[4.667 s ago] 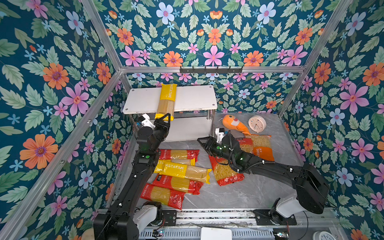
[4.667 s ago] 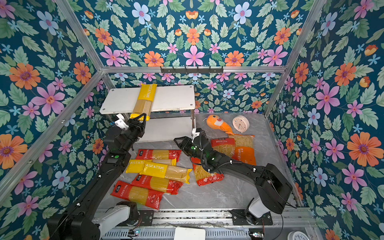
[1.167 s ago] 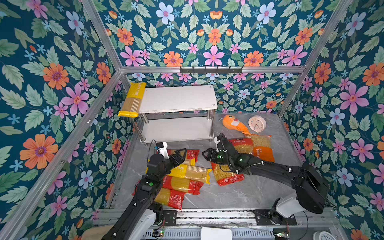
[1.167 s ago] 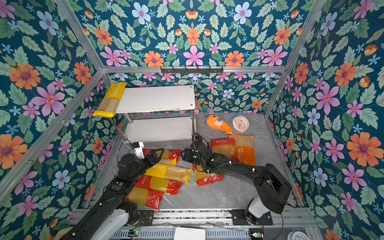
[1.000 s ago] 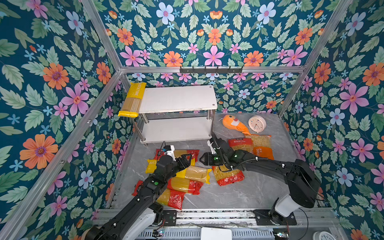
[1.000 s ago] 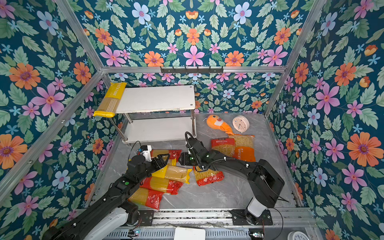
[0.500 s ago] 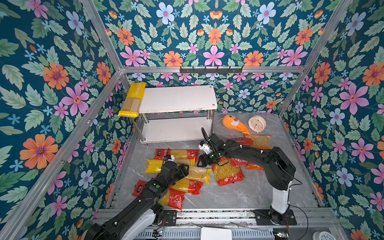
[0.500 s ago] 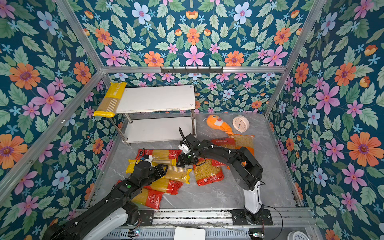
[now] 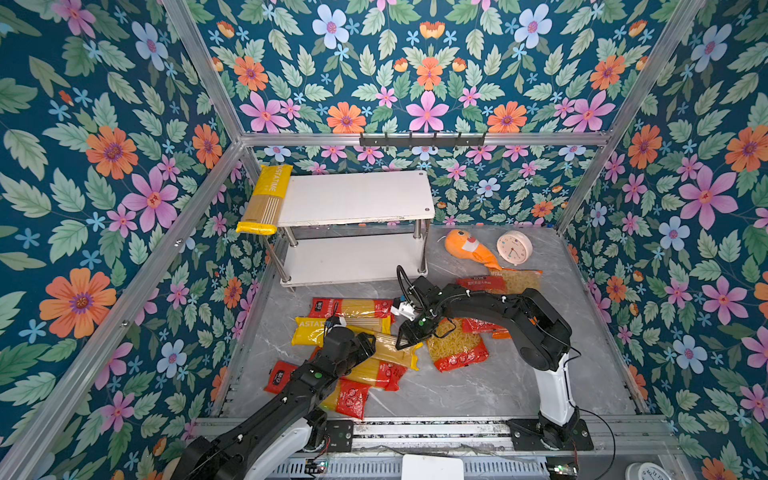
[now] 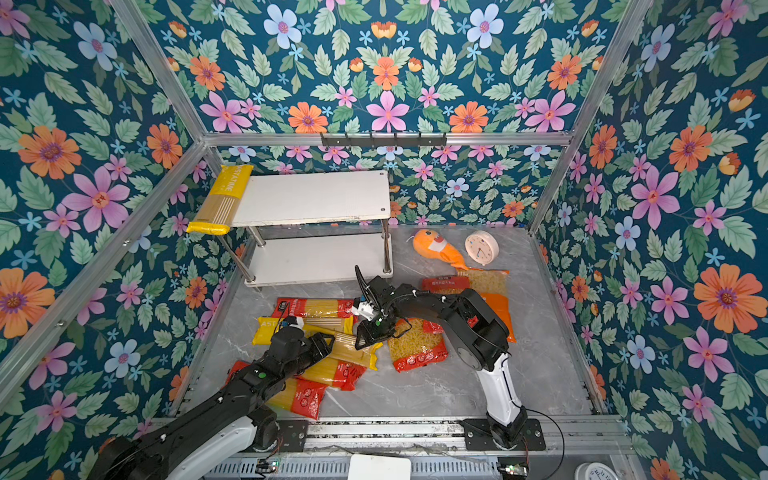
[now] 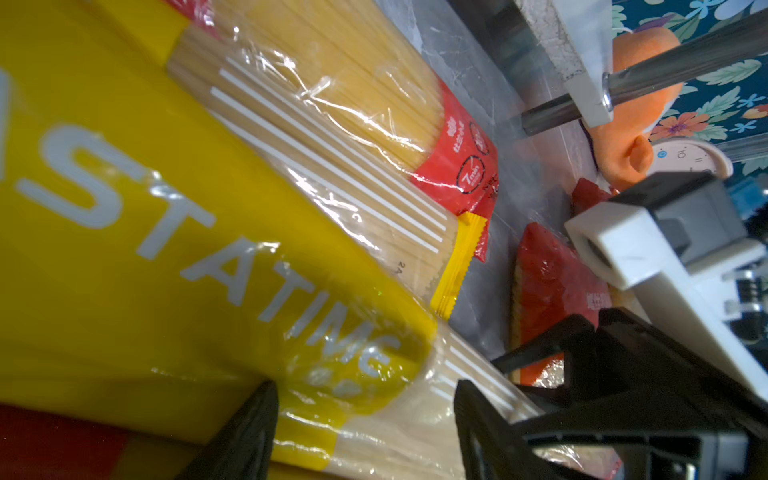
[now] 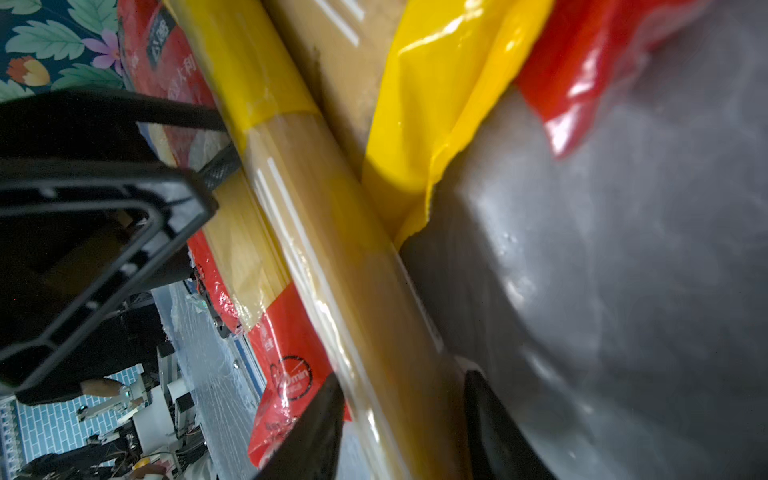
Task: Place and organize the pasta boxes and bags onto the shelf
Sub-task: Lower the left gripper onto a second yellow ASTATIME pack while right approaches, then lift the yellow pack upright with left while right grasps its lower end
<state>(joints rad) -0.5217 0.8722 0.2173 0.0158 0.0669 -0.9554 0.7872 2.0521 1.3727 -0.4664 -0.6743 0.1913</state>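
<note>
Down on the near-left heap of the floor, astride the topmost yellow PASTATIME pack (image 9: 392, 353) with both grippers at once: left gripper (image 9: 369, 340) back down from the shelf (image 9: 357, 199), jaws spread wide over its middle and not clamped; right gripper (image 9: 404, 341) swung across from the short-pasta bag (image 9: 457, 353), jaws narrowed about the pack's right end, pinching or not impossible to tell. Up on the top board's far-left end, overhanging the near edge, just one yellow pack (image 9: 266, 199) delivered so far. Likely a two-handed lift next, with everything else still on the floor.
</note>
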